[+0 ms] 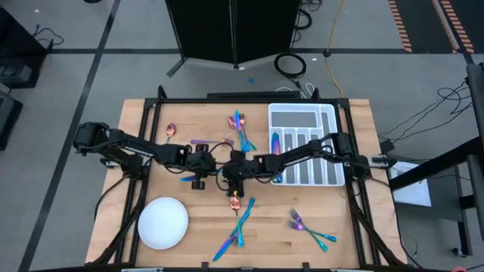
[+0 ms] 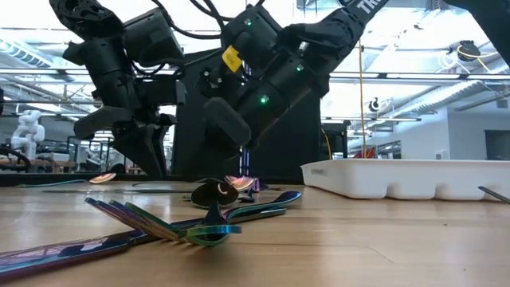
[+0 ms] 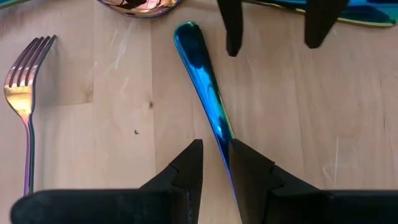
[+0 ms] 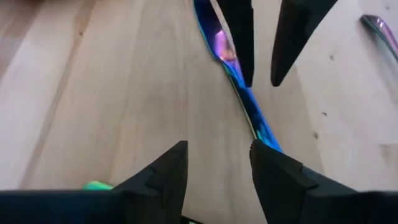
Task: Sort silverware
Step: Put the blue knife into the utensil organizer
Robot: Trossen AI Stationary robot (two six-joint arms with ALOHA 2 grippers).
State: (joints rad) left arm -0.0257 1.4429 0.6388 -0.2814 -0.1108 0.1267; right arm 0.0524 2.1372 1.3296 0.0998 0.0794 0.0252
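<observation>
- Blue-handled utensil (image 3: pixel 205 93) lying under left hand (image 3: pixel 214 165), mid-counter (image 1: pixel 355 227); could swing or slip once gripped.
- Right hand (image 4: pixel 217 165) jaws parted, empty, close opposite; risk of clashing hands.
- Divided tray (image 1: pixel 302 113) apart; possible drop short.

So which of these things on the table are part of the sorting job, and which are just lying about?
Part of the job:
- silverware scattered on the table
- blue piece under the left claw
- white divided tray
- right claw, open

Lying about:
- round white plate
</observation>
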